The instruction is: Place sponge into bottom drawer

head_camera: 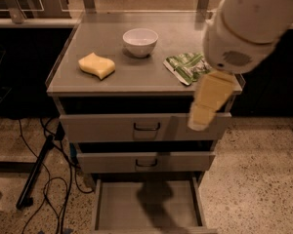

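Observation:
The pale yellow sponge lies on the left part of the grey cabinet top. The bottom drawer is pulled open below, its flat grey floor bare except for the arm's shadow. The white arm enters from the upper right. My gripper hangs with yellowish fingers pointing down in front of the cabinet's right front edge, well right of the sponge and above the open drawer. It holds nothing that I can see.
A white bowl stands at the back middle of the top. A green and white snack bag lies at the right, partly behind the arm. Two upper drawers with dark handles are shut. Cables and a black stand lie on the floor at left.

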`<state>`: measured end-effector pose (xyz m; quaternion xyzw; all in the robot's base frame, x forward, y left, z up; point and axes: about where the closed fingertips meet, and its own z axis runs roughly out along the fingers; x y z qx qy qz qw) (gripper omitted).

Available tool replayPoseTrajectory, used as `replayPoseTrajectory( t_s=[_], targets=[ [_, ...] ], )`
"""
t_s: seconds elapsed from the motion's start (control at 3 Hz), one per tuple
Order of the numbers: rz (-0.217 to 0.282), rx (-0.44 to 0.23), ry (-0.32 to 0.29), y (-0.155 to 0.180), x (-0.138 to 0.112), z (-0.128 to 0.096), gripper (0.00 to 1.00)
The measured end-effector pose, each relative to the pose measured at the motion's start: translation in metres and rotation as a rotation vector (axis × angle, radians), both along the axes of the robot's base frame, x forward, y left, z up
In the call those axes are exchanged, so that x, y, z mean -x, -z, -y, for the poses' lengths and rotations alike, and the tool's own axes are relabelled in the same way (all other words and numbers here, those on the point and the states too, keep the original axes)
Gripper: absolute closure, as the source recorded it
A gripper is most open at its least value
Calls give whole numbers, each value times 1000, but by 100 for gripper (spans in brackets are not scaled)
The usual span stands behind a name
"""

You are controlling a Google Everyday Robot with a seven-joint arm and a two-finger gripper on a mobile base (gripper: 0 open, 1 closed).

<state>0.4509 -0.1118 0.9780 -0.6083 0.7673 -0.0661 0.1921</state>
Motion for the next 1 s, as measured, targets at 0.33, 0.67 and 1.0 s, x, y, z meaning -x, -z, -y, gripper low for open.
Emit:
replayPoseTrajectory(
  t_s=[0.33, 0.67, 1.0],
  targets=[
    [-13, -13, 41, 27, -42, -30, 0],
    [-14, -9, 46, 32, -49, -35, 0],
    [-13, -9, 59, 42, -77, -46, 0]
  ],
)
